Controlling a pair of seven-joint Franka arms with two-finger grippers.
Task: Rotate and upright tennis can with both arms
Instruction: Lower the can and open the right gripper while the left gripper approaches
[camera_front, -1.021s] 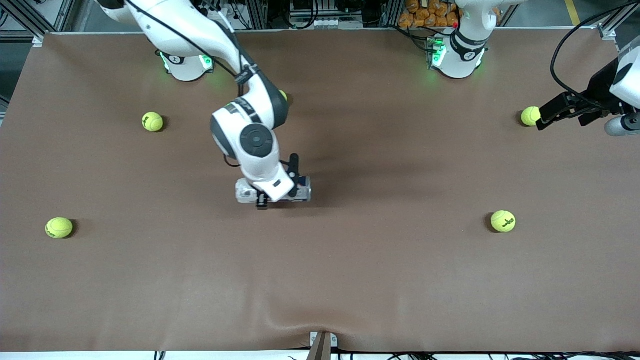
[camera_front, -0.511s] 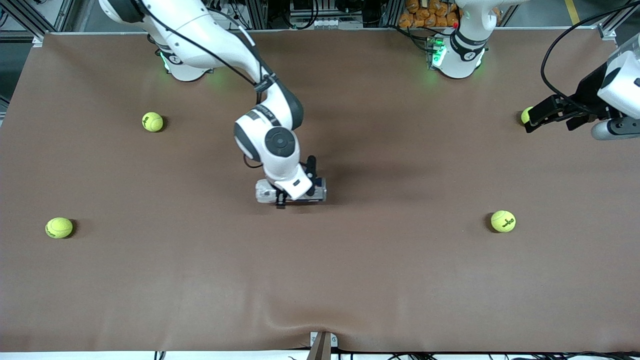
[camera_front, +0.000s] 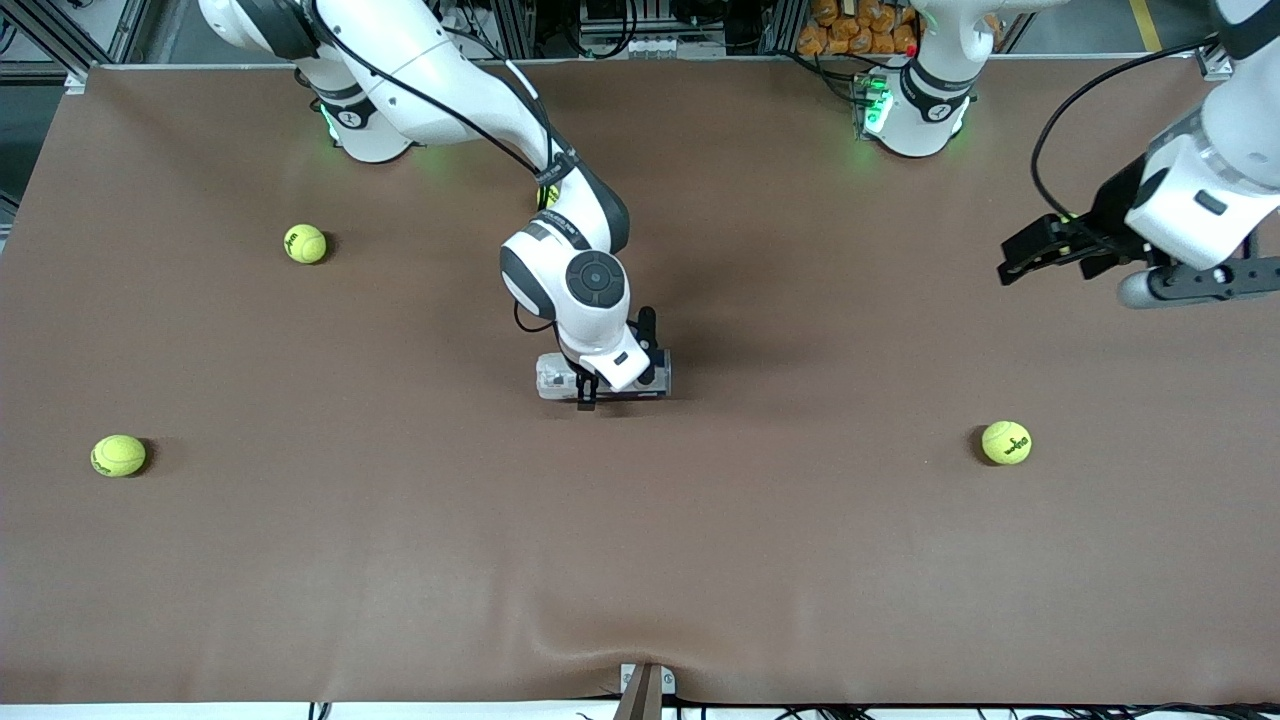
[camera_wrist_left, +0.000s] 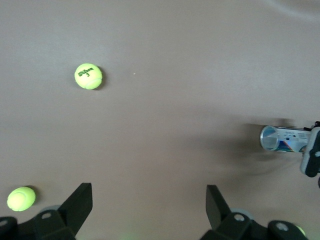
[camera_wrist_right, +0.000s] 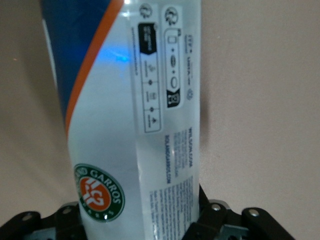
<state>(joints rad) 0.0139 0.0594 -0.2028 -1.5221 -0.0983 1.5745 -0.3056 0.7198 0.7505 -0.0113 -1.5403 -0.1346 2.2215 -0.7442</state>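
In the front view, my right tool (camera_front: 590, 392) is carrying the lying tennis can (camera_front: 552, 378) down to the table (camera_front: 700, 560) and toward three o'clock, now just past centre. The left tool (camera_front: 1012, 264), at two o'clock, is swinging inward to meet it. In the left wrist view that tool's fingers (camera_wrist_left: 77, 202) are standing wide apart, with the can coming into sight. In the right wrist view the can looks clamped between the right tool's fingers, so I judge the handover is nearing.
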